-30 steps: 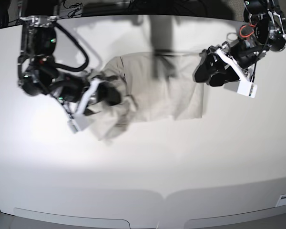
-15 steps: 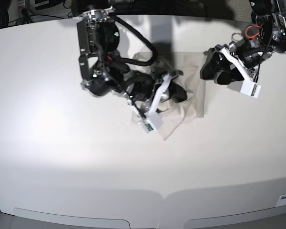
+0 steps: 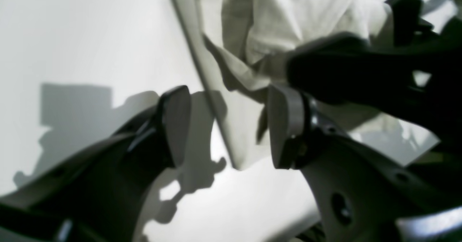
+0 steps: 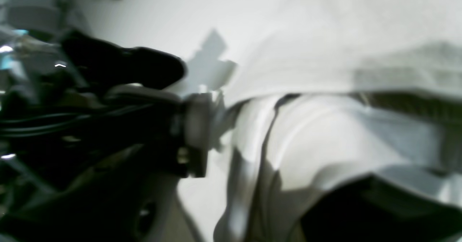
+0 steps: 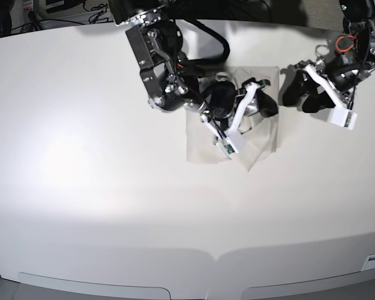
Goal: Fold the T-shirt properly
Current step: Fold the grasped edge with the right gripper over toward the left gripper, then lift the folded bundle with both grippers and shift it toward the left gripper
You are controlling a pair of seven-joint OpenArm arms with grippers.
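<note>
One thin, limp T-shirt [image 5: 202, 145] lies upper centre on the table [image 5: 81, 187], its fold being released by my right gripper [image 5: 262, 100]; my left gripper [image 3: 231, 126] gapes beside its hem, the best hold.

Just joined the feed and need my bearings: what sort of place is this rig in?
Likely a lab or test bench: a bare white table, cables and equipment at its far edge, and the T-shirt alone.
</note>
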